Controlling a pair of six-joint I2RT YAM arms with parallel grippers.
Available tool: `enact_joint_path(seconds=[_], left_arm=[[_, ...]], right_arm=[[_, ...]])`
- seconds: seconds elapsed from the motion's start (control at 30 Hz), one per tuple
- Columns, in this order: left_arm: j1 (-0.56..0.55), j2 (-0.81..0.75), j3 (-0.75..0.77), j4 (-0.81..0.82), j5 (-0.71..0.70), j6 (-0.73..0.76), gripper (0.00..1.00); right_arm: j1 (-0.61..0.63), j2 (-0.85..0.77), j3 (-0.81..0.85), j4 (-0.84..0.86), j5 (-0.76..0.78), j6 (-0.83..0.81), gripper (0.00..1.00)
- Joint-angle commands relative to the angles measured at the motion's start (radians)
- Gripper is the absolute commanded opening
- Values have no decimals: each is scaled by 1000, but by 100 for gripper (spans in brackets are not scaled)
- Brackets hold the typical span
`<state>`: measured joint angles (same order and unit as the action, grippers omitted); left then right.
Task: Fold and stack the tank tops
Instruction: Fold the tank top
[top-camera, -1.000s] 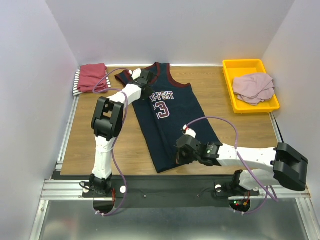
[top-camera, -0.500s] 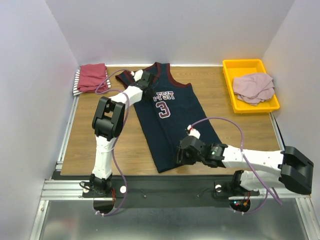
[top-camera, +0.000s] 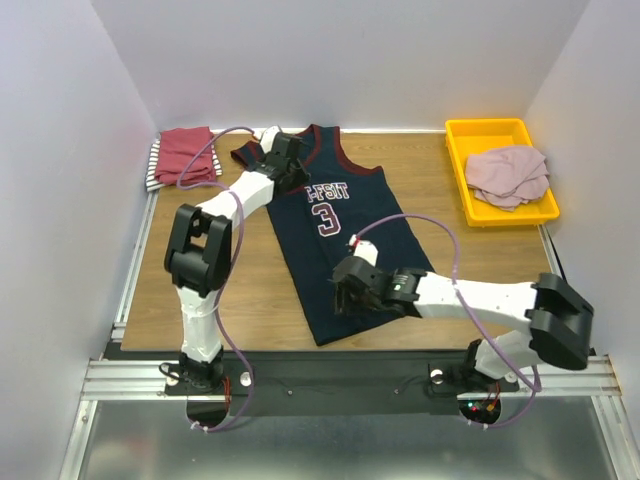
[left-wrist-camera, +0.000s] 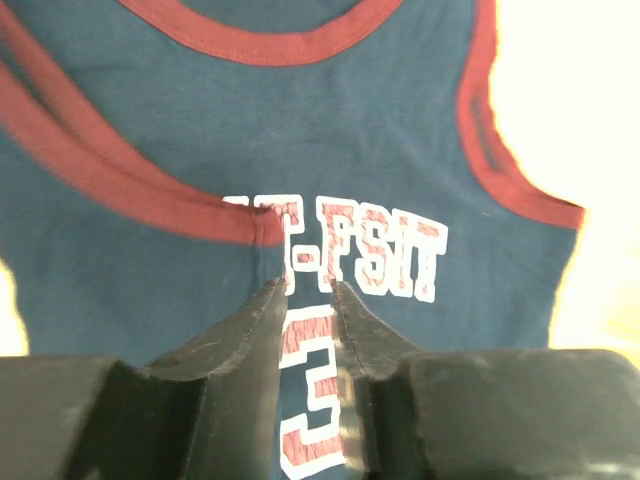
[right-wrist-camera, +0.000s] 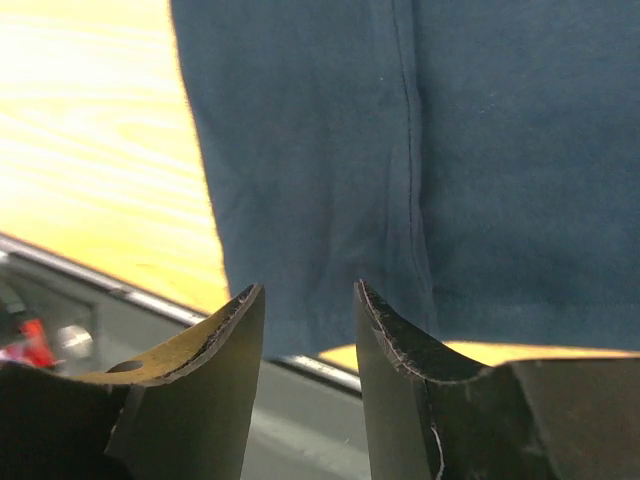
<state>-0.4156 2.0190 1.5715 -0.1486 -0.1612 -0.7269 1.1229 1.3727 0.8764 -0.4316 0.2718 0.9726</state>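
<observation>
Navy cloth with maroon trim: the navy jersey (top-camera: 305, 265) is laid flat at the centre of the wooden table (top-camera: 500, 250). Its neck is turned toward 12 o'clock and its hem toward 6 o'clock, close to the near edge. The maroon number 3 and maroon lettering, outlined in white, face up.

- Left gripper (top-camera: 278, 165) — held above the jersey's upper chest at about 11 o'clock from the numeral. In the wrist view its fingers (left-wrist-camera: 255, 340) are drawn almost together, with only a narrow slit left between them. A maroon-trimmed edge is folded across the chest and ends at a crease just ahead of the tips. No cloth is pinched.
- Right gripper (top-camera: 343, 298) — held over the lower part of the jersey at about 6 o'clock. Its fingers (right-wrist-camera: 200, 370) are spread apart with nothing between them. A seam and the hem are seen beyond the tips, with the table's edge just past the hem.
- Dark-red tank top (top-camera: 187, 152) — folded at the 10 o'clock corner and laid on a striped tank top (top-camera: 153, 170), of which the left and right margins are seen.
- Dusty-pink tank top (top-camera: 507, 175) — crumpled inside the yellow plastic tray (top-camera: 488, 128) at 2 o'clock, well apart from the jersey.
</observation>
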Motion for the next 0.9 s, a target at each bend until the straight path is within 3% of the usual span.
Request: enact_joint_path(seconds=[0.0,0.13,0.57,0.87], left_arm=[[23,-150,-114,18,-44,-52,32],[57,-163,-198,52,-3,-62,27],[153,-39,-318,115,84,-91,24],[222,-22,-243,44,66,-28,23]], right_arm=[[17,75,45,-15,10,-54,46],[17,121,33,-7,38,-72,46],[116,334,71,21,4,-118,45],[267,583,410,19,-94,-163,45]])
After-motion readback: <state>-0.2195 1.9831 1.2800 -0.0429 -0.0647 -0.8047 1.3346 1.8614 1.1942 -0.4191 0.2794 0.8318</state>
